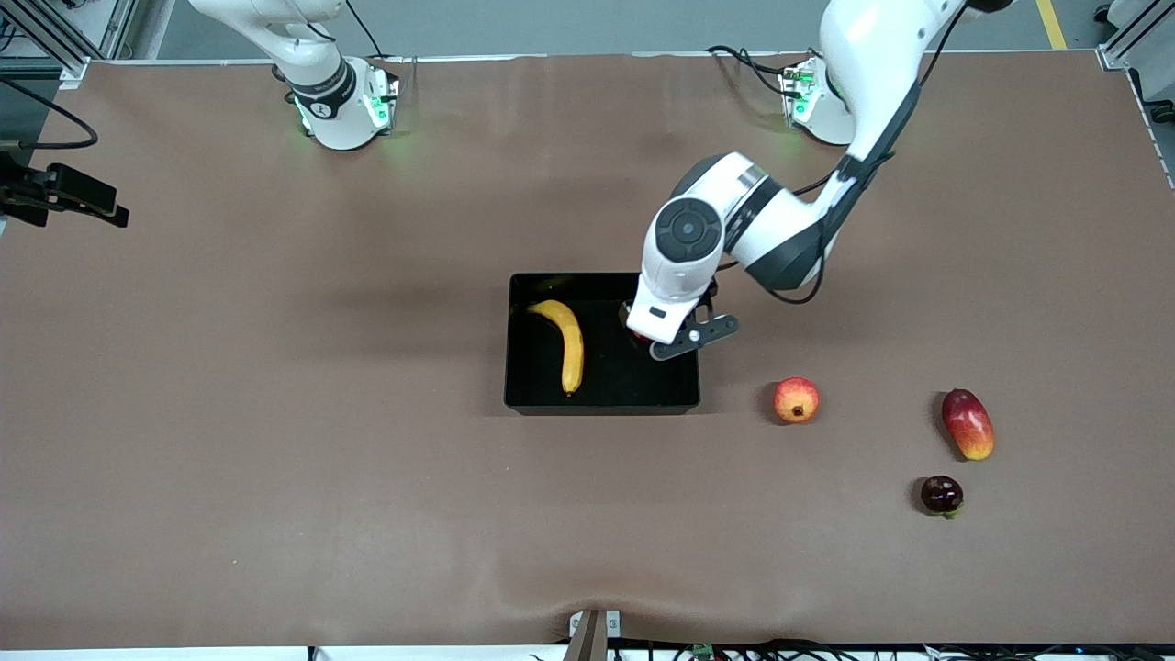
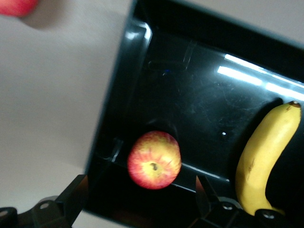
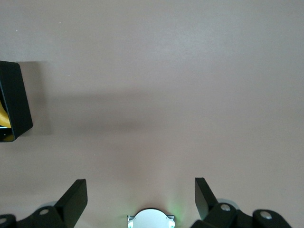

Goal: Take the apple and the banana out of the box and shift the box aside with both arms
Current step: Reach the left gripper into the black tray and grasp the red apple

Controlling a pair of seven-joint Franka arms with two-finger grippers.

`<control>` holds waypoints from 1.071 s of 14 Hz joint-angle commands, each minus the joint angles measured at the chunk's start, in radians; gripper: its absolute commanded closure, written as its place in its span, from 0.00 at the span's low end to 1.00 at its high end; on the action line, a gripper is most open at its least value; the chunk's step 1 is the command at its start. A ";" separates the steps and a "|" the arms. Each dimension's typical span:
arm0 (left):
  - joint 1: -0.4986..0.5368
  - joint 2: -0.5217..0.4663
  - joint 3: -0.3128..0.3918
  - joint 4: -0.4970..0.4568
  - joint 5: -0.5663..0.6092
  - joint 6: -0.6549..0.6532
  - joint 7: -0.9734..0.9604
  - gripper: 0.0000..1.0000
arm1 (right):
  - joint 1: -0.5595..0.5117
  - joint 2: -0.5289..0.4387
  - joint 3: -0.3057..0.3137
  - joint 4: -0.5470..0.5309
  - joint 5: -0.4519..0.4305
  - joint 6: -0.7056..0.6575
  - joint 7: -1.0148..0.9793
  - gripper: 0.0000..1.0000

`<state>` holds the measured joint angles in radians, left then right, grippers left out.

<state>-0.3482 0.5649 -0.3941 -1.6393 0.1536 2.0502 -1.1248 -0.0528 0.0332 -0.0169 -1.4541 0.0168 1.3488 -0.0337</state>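
Observation:
The black tray (image 1: 601, 404) sits mid-table. The yellow banana (image 1: 567, 344) lies inside it, toward the right arm's end. My left gripper (image 1: 643, 341) hangs over the tray's corner nearest the left arm's base. In the left wrist view the red-and-yellow apple (image 2: 154, 160) rests on the tray's glossy floor by its wall (image 2: 114, 95), apart from the banana (image 2: 263, 161). My left gripper (image 2: 141, 183) is open above the apple, its fingers clear of it. My right gripper (image 3: 141, 185) is open and empty over bare table near its base, where the arm waits; a tray corner (image 3: 14, 99) shows there.
A round red-orange fruit with a dark calyx (image 1: 796, 400) lies beside the tray toward the left arm's end. A red mango (image 1: 967, 423) and a small dark purple fruit (image 1: 941, 495) lie farther that way. A black device (image 1: 64, 195) juts in at the right arm's end.

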 commanded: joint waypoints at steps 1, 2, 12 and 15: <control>-0.025 0.053 0.001 0.016 0.047 0.036 -0.055 0.00 | -0.004 0.001 0.000 0.011 0.008 -0.013 0.005 0.00; -0.025 0.073 0.001 0.019 0.061 0.044 -0.059 0.00 | -0.001 0.001 0.000 0.011 0.008 -0.013 0.005 0.00; -0.041 0.159 0.004 0.016 0.066 0.059 -0.075 0.18 | -0.001 0.007 0.000 0.017 0.003 0.028 -0.009 0.00; -0.040 0.150 0.003 0.029 0.064 0.059 -0.070 1.00 | 0.016 0.030 0.003 0.018 0.008 0.174 -0.008 0.00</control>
<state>-0.3792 0.7157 -0.3942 -1.6280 0.1915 2.1021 -1.1650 -0.0499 0.0407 -0.0125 -1.4543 0.0170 1.4851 -0.0343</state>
